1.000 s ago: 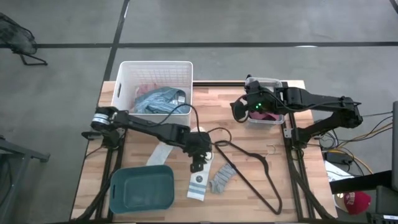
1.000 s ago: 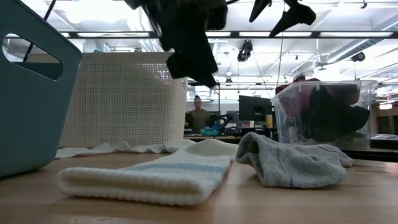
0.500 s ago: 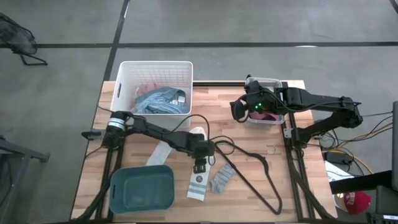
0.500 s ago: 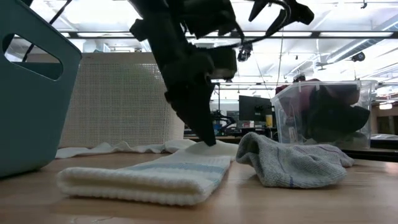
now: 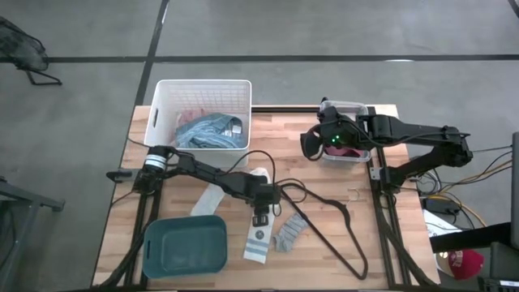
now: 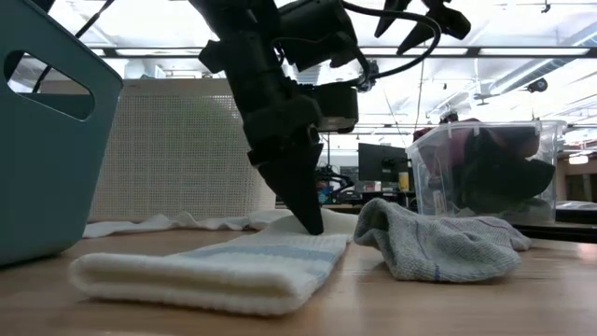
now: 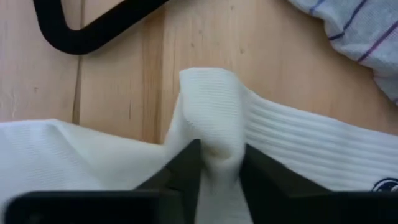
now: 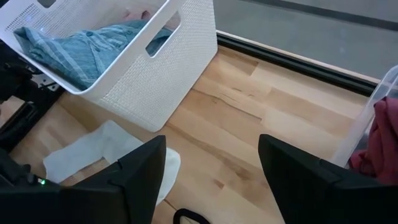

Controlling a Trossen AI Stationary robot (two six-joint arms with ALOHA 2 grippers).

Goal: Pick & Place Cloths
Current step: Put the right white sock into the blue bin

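Observation:
My left gripper stands over the middle of a white sock with pale blue stripes and is shut on it; the low view shows its fingers pointing down onto the sock. A grey sock lies flat just right of it. Another white cloth lies flat on the table. A blue striped shirt fills the white basket. Maroon and black pieces sit in a clear box. My right gripper hangs open in the air beside that box. My left gripper pinches a raised fold of the white sock between its two fingers, coming from above and pointing down. The fold sits about halfway along the sock. Both ends of the sock lie on the table.
A thin black wire hanger lies on the table, right of the socks. A teal bin stands at the near left. The white basket stands at the far left, the clear box at the far right. Bare wood shows between basket and box.
My left gripper has come down from above the table onto the white sock, moving a little toward the near edge, and now has its fingers on it. The sock's middle is gathered up into a fold. The right arm has kept still.

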